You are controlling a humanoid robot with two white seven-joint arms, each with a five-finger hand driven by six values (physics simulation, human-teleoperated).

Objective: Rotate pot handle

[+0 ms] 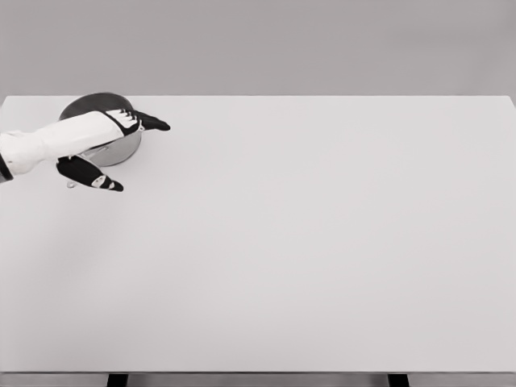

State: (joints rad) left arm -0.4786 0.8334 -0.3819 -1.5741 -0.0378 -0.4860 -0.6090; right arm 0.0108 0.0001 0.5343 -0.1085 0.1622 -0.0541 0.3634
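My left arm comes in from the left edge and lies across the pot [113,149], which sits at the far left corner of the counter [322,258]. The pot is a round metal one with a dark inside; its back rim is close to the counter's far edge, and its left side is not far from the counter's left edge. My forearm covers much of its front rim.

My left hand [117,149] is spread wide over the pot. The fingers [149,122] reach out straight past the pot's right rim, flat and together, pointing right. The thumb [93,176] drops down in front of the pot, toward me, with its tip resting low near the counter surface. Between fingers and thumb I see the pot's shiny wall. A small pale bit shows just under the thumb, on the near left of the pot; it may be the handle, but I cannot tell. I cannot tell either whether the hand presses on the pot wall or only straddles it; nothing looks clenched.

Right of the pot the counter runs on bare and wide to its right edge, and from the pot toward me to the near edge.
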